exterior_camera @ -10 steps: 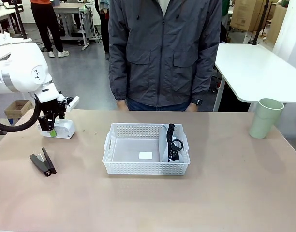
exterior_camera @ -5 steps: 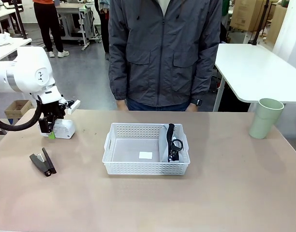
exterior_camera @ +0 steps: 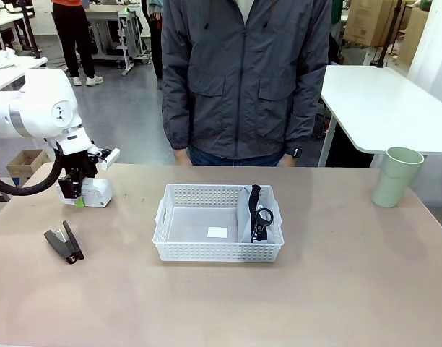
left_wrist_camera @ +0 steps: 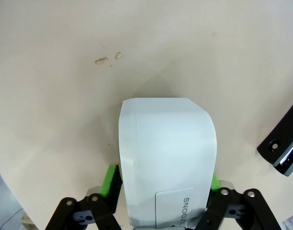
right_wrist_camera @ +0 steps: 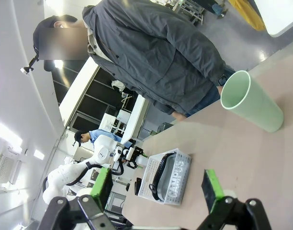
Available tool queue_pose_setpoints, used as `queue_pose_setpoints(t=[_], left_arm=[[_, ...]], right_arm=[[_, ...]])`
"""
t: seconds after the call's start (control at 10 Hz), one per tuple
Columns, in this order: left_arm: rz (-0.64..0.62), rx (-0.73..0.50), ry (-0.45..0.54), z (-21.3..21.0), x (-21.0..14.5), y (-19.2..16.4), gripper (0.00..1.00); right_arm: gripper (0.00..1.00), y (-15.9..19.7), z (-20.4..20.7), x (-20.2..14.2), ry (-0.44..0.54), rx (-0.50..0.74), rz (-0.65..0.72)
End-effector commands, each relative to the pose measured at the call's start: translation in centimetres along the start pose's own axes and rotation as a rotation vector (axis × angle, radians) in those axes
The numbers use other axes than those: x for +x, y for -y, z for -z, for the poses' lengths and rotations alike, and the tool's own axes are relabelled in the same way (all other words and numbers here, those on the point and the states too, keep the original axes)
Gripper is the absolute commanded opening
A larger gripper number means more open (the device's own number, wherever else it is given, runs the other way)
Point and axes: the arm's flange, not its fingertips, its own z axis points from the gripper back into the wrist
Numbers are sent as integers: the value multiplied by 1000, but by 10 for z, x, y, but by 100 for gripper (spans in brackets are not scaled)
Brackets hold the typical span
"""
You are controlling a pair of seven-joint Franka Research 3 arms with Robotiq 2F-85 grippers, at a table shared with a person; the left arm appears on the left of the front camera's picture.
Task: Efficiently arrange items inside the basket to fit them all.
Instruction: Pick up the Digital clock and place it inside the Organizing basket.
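With the left arm's [exterior_camera: 40, 108] wrist having shifted slightly above it, the left gripper [left_wrist_camera: 162, 191] now pinches the small white SNOOZE box [left_wrist_camera: 165, 143] between its green pads [left_wrist_camera: 110, 182] near the table's [exterior_camera: 206, 303] far-left corner, well apart from the basket [exterior_camera: 206, 250], so it looks ready for carrying over

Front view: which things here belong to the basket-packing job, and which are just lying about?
Job: white lattice basket; grey pouch inside it; white SNOOZE box in the left end effector; black stapler; pale green cup.
Lying about: white side table; cardboard boxes behind it; two crumbs by the box.
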Motion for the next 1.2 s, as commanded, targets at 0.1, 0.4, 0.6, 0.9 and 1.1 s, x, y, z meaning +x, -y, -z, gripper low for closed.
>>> queue_pose_setpoints(t=[0.1, 0.4, 0.6, 0.9, 1.1], left_arm=[[14, 18, 20, -5, -2, 1, 35], [13, 43, 30, -10, -5, 6, 0], [2, 83, 53, -28, -9, 23, 0], [-21, 195, 185, -110, -15, 100, 0], [15, 275, 346, -157, -24, 159, 0]], right_arm=[[100, -1, -1, 1, 7, 14, -6], [100, -1, -1, 1, 7, 14, -6], [100, -1, -1, 1, 7, 14, -6], [100, -1, -1, 1, 7, 14, -6], [100, -1, -1, 1, 7, 14, -6]])
